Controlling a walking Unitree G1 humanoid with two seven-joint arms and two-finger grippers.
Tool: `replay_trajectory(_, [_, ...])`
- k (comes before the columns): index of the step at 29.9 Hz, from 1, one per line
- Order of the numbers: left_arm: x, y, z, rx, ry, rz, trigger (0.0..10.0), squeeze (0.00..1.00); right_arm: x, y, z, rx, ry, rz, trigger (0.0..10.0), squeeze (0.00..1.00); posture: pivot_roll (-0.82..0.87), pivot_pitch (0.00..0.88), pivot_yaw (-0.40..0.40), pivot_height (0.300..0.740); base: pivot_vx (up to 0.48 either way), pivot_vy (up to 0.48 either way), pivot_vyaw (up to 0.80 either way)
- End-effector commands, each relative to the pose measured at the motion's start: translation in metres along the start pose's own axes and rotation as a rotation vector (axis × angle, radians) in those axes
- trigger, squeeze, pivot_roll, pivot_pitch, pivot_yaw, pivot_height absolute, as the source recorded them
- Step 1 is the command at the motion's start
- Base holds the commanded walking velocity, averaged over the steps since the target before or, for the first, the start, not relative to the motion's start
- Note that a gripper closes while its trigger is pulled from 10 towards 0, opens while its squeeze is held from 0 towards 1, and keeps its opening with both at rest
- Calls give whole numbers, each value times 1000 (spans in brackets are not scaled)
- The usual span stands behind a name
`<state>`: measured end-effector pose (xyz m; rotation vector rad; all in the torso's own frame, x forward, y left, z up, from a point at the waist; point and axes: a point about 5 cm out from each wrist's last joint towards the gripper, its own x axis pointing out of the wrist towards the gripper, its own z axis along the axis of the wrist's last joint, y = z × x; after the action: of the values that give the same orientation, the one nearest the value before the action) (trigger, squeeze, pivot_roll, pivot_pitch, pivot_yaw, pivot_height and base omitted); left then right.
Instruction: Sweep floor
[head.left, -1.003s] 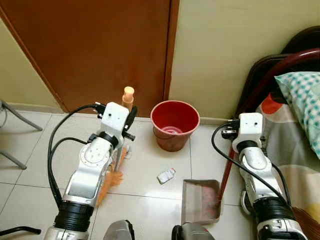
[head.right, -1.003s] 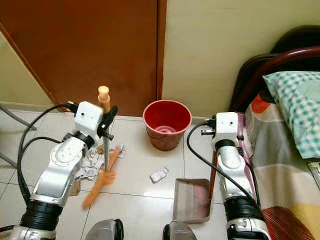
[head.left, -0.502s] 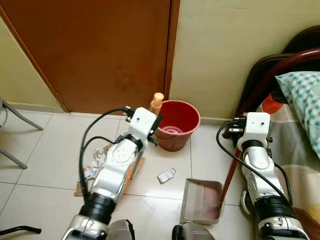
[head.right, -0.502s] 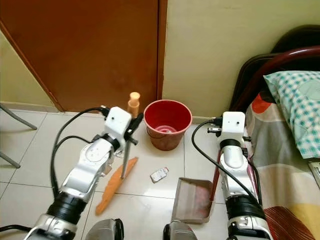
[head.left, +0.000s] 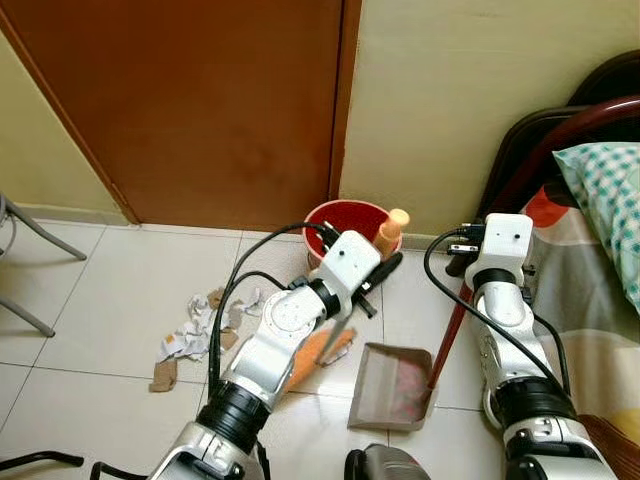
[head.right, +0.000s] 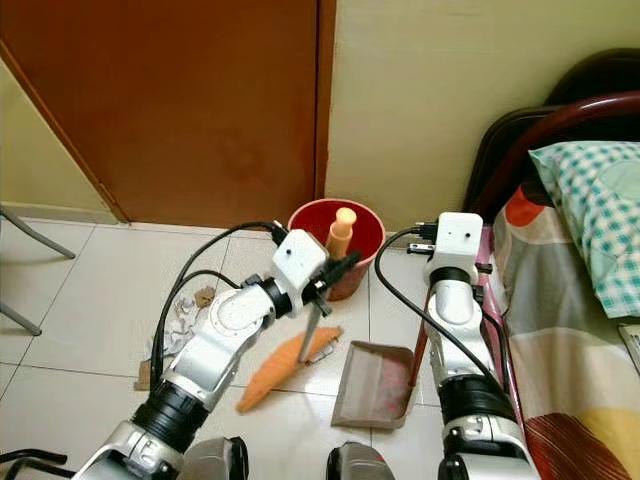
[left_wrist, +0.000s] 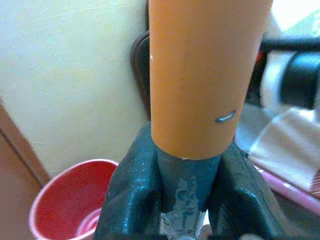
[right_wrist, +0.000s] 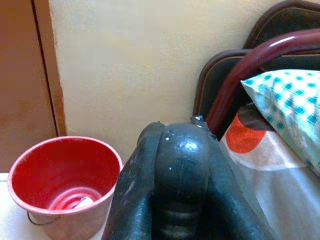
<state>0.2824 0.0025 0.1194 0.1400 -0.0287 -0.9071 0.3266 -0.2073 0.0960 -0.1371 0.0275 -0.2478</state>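
No text, label, brand, number or sign can be read on anything here.

Passage and obstructions, as we see them: open tile floor (head.left: 90, 300) lies on the left, broken only by a scatter of crumpled paper and cardboard scraps (head.left: 195, 335) near its middle and a grey chair leg (head.left: 30, 235) at the far left edge. Centre, the red bucket (head.left: 345, 215) stands against the far wall beside the brown door (head.left: 190, 100), blocking that corner. Near it the broom (head.right: 290, 365) slants across the tiles, just short of the dustpan (head.left: 390, 385). On the right the bed (head.left: 590, 260) with its dark headboard closes off that side, leaving us only a narrow strip.
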Motion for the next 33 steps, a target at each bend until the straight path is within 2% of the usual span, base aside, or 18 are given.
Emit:
replay_trajectory(1, [0,-4,12,-48,-54,-12,10000,0,3,-1,5,-23,-18,-25,10000,0,-7,153,-16,740,0,0,0])
replay_trajectory(2, [-4,-2,14,-41,-61,12,10000,0,3,-3,1,-80,3,-52,10000,0,-4,153,-17,740,0,0,0])
replay_trajectory(4, [-9,0,15,-42,-67,35,10000,0,2,-3,-3,-75,29,-66,10000,0,-2,154,-19,740,0,0,0])
replay_trajectory(8, [-16,3,16,-103,-78,79,10000,0,2,-1,-7,-60,50,-64,10000,0,6,158,-25,740,0,0,0])
replay_trajectory(11, [-21,8,21,-201,-111,136,10000,0,2,6,-7,-49,59,-43,10000,0,10,159,-31,740,0,0,0])
replay_trajectory(12, [-22,13,26,-269,-148,183,10000,0,2,10,-8,-32,70,-25,10000,0,10,159,-35,740,0,0,0])
replay_trajectory(18, [-20,32,43,-435,-276,297,10000,0,3,23,-9,32,92,25,10000,0,6,157,-43,740,0,0,0])
replay_trajectory(19, [-21,40,47,-485,-303,340,10000,0,3,28,-8,42,87,44,10000,0,2,156,-45,740,0,0,0])
replay_trajectory(20, [-21,40,47,-485,-303,340,10000,0,3,28,-8,42,87,44,10000,0,2,156,-45,740,0,0,0])
replay_trajectory(21, [-27,51,49,-510,-321,401,10000,0,3,31,-7,50,85,59,10000,0,0,155,-45,740,0,0,0])
replay_trajectory(23, [-33,61,48,-500,-324,453,10000,0,2,32,-7,53,86,65,10000,0,-1,155,-46,740,0,0,0])
replay_trajectory(24, [-40,71,48,-489,-329,500,10000,0,2,32,-8,54,88,67,10000,0,-2,154,-46,740,0,0,0])
replay_trajectory(29, [-53,89,47,-453,-333,583,10000,0,1,30,-11,53,96,69,10000,0,0,157,-47,740,0,0,0])
replay_trajectory(30, [-61,98,46,-440,-337,623,10000,0,1,30,-12,53,100,71,10000,0,1,158,-47,740,0,0,0])
replay_trajectory(31, [-76,113,47,-419,-344,689,10000,0,0,28,-14,51,106,72,10000,0,3,158,-49,740,0,0,0])
replay_trajectory(33, [-88,124,47,-400,-347,736,10000,0,-1,27,-16,49,111,73,10000,0,7,158,-51,740,0,0,0])
